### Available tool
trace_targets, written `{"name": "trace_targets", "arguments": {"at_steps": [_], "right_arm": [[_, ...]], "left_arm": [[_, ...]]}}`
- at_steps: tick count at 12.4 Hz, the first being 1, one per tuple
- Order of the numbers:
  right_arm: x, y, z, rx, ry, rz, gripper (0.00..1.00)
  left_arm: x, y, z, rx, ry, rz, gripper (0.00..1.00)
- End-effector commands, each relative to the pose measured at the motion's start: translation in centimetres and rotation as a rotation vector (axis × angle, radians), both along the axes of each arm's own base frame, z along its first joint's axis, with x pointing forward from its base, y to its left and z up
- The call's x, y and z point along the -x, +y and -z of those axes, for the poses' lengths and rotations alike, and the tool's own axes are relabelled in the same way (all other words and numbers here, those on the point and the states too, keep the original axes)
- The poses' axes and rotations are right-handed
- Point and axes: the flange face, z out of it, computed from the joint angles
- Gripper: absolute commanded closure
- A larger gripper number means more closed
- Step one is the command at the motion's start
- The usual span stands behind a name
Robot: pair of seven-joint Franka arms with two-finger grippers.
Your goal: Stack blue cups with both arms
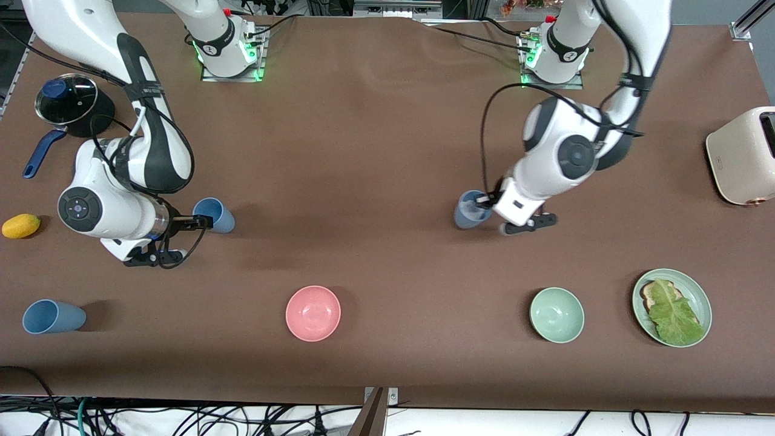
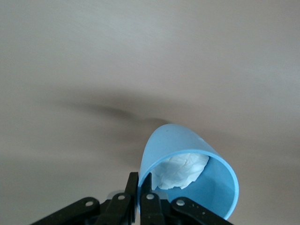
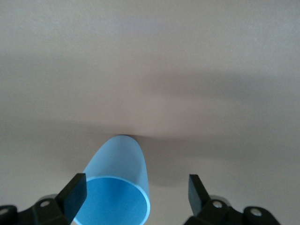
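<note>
Left gripper: pinched shut on the rim of a blue cup near the middle of the bench; the cup holds something white and crumpled.
Right gripper: spread wide, one finger on each side of a second blue cup at the right arm's end of the bench, gripping nothing yet.
Third cup: lies nearer the front camera, well apart from both arms.
Risk, left: a one-wall pinch may let the cup swing or slip when lifted.
Risk, right: the cup sits off-centre between the fingers, so closing could shove it aside.
Risk, stacking: the white filling may block nesting.
</note>
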Motion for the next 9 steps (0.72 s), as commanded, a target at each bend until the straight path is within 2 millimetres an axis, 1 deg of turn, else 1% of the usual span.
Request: {"name": "trace_targets", "arguments": {"at_steps": [1,2,4,5,6,7,8,9], "right_arm": [[1.0,-0.5,1.3,-0.012,0.008,0.014,0.04],[1.2,-0.5,1.6,-0.015,0.011,0.017,0.04],[1.5,-0.7,2.1,-0.014,0.021,0.022,0.04],[1.5,-0.7,2.1,-0.014,0.023,0.022,0.05],[1.5,-0.7,2.1,-0.015,0.025,0.02,0.05],[1.5,-0.8,1.8,-0.015,0.025,0.019,0.05],[1.3,-0.8,1.1,-0.018,0.019,0.014,0.05],[1.2,-0.8,0.5,-0.018,0.019,0.013,0.04]], "left_arm": [[-0.9,-6.9,1.9,0.004,0.036,-0.073,1.0],[-0.9,-8.9,2.9,-0.002,0.041,-0.088,1.0],[-0.4,-10.8,4.8,-0.017,0.061,-0.096,1.0],[-0.6,-11.1,5.0,-0.014,0.059,-0.095,1.0],[-0.8,-11.1,4.7,-0.012,0.055,-0.094,1.0],[-1.1,-10.5,4.3,-0.014,0.053,-0.094,0.54],[-1.5,-10.0,3.8,-0.015,0.05,-0.101,0.21],[-1.9,-9.0,3.4,-0.036,0.057,-0.099,0.0]]}}
